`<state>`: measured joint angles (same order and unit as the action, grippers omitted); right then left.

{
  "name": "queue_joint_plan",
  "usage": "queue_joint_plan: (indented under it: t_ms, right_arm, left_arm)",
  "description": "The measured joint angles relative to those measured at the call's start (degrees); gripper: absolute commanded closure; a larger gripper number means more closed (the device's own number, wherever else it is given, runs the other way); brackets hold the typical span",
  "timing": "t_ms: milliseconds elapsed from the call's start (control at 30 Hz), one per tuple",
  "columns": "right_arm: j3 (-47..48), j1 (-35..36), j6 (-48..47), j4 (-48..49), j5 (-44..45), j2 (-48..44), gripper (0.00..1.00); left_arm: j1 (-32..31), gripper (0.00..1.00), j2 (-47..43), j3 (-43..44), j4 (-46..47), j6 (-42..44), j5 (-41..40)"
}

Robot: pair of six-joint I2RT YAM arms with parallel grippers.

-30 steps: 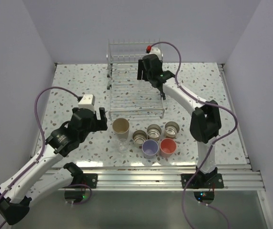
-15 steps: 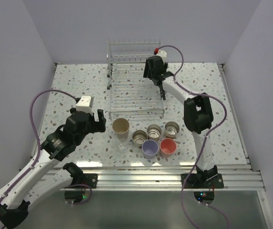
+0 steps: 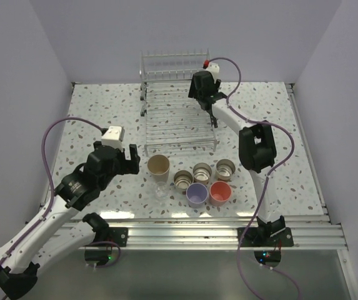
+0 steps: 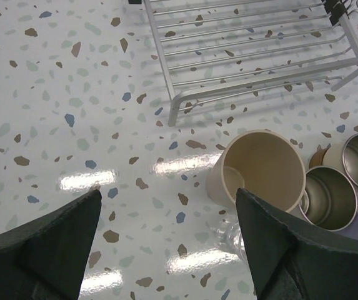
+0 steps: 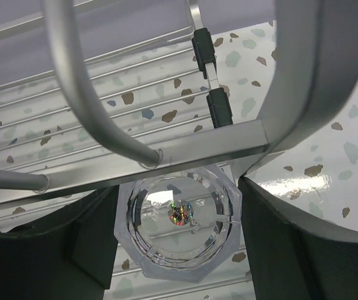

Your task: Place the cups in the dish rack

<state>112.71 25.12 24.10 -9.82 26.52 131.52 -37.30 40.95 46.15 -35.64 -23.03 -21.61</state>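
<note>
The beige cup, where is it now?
Top view: the beige cup stands before the dish rack's near edge, right of the left hand, left of a metallic cup.

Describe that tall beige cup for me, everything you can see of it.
The beige cup looks taller than its neighbours. It is matte, plastic-looking and slightly tapered, with a round open mouth. It stands upright and empty on the speckled table, just in front of the dish rack's near-left corner. A metallic cup sits close at its right; whether they touch is unclear. The left gripper hangs open beside it, not touching.
</note>
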Motion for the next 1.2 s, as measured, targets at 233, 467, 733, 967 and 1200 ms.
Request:
queue_joint_plan:
  t_ms: [233,467,733,967,1200]
  right_arm:
    - [1.49,0.28,-0.61,-0.02,0.39,0.98,0.39]
    - [1.38,1.27,-1.16,-0.02,0.98,0.98,0.15]
    - [0.31,2.54,-1.27,0.24,1.18,0.85,0.02]
    - [-6.19,2.80,-1.81,0.11,2.99,-4.39,0.02]
    - [-11.54,3.54,-3.06,-0.50,8.13,-18.18,0.02]
  left_arm:
    - [0.63,0.09,-0.39,-0.02,0.31,0.13,0.68]
    - [1.75,0.08,-0.76,-0.04,0.39,0.15,1.44]
    - [2.05,0.08,-1.40,-0.04,0.44,0.15,1.81]
    - [2.51,0.08,-1.46,-0.13,0.66,0.17,1.97]
    - [2.80,0.08,-2.23,-0.13,0.83,0.20,2.19]
